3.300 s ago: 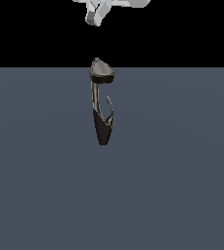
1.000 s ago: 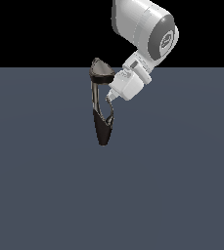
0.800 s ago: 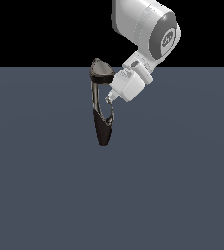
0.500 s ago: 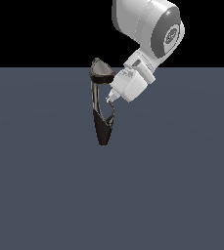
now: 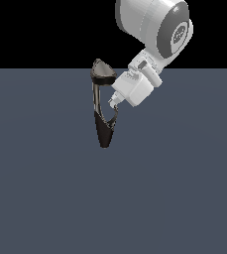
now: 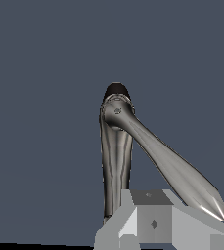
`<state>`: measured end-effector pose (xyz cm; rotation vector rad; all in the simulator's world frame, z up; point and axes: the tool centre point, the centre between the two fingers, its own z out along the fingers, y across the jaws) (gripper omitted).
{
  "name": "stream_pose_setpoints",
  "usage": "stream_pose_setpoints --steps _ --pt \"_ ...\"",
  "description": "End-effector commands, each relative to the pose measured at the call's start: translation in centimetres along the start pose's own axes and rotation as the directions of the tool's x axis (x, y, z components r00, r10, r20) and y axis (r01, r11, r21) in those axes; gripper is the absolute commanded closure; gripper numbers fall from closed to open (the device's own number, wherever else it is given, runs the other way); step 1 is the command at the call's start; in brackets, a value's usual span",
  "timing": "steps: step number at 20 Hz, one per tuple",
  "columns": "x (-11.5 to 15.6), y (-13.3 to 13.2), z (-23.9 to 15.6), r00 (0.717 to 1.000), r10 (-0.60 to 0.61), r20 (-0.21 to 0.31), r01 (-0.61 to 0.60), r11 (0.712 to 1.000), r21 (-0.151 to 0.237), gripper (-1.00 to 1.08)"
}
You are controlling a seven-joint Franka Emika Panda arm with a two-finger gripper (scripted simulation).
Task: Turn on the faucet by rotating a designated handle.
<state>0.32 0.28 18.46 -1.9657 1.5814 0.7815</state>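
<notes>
A bare slate-grey floor met black emptiness. In the exterior view, one faucet stood there, one gripper just beside its stem; jaw spread, I couldn't tell. In the wrist view, the single lever slanted outward. I'd push steadily sideways, keeping contact.

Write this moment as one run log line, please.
phase: pushing lever | end effector: beside faucet, near lever | contact: with lever | end effector state: cannot tell

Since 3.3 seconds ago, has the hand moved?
Yes. The hand has come down from the exterior view's top edge and sits beside the faucet, on its right.
</notes>
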Motion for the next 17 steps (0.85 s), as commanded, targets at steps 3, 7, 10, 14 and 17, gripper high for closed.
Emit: stream_pose_setpoints --steps 3,7,10,14,17 --pt "1.2 2.7 0.2 1.0 0.017 0.008 -0.016 1.0 -0.014 1.08" --pt "0.3 2.2 -0.1 1.0 -0.006 0.004 0.006 1.0 -0.006 1.08" --pt "2.4 3.2 0.0 1.0 0.001 0.005 -0.001 1.0 -0.009 1.08" --pt "5.1 4.5 0.1 1.0 0.011 0.008 -0.011 1.0 -0.014 1.08" --pt "6.4 5.2 0.2 1.0 0.016 0.009 -0.016 1.0 -0.016 1.08"
